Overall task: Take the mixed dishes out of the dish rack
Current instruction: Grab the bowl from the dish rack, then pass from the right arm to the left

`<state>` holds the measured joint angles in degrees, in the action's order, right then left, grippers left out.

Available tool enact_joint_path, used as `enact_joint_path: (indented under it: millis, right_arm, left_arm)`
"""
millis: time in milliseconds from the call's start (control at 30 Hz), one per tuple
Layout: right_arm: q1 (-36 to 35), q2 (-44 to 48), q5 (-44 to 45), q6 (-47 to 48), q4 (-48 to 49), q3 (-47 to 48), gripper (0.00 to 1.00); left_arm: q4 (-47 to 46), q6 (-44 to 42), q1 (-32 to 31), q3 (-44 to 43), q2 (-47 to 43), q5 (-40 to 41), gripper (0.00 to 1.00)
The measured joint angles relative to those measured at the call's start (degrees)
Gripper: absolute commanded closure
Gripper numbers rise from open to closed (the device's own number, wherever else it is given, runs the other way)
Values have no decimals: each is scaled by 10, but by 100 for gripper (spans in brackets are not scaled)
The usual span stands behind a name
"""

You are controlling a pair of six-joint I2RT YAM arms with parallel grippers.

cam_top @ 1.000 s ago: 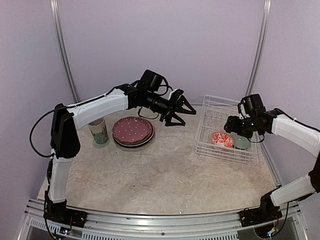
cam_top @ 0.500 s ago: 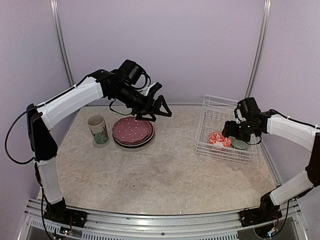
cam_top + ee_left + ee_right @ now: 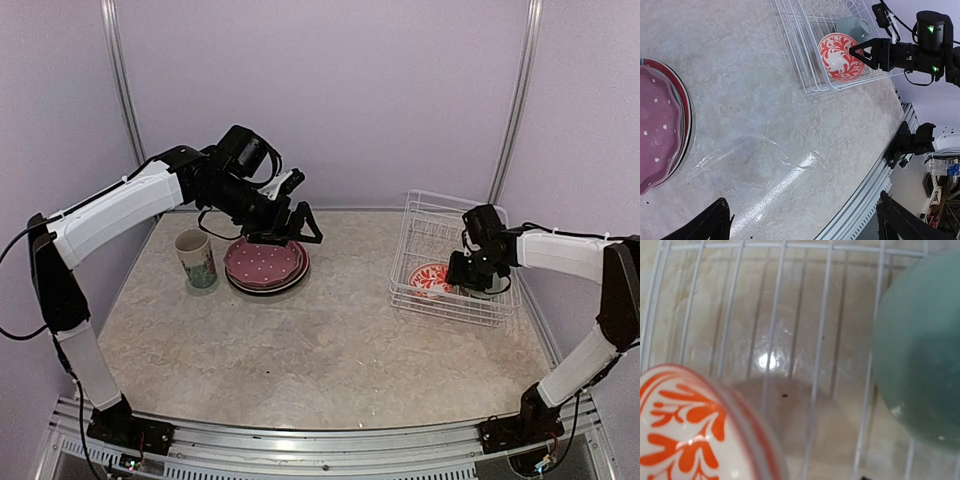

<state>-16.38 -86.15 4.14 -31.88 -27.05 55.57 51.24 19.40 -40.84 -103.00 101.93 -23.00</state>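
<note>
Red-patterned bowl (image 3: 432,279) just beside right hand (image 3: 460,273)

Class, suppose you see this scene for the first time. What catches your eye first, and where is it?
The red-and-white patterned bowl stands out, in the white dish rack at the right, with the right gripper close by it. Left of centre, a pink dotted plate tops a stack near the left gripper, a cream mug beside it.
</note>
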Motion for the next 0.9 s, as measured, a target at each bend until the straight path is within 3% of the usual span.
enact_joint_path:
  millis: [300,633,900]
  right_arm:
    - [-23,-55,37,-31,-2,26,100]
    - [-53,-59,138,-60,-67,74,100]
    - [-101,15,214,-80,-115,121,100]
  left_arm:
    - [-2,0,0,1,-2,10,3]
    - [10,14,0,1,-2,14,3]
    - [14,26,0,1,-2,14,3]
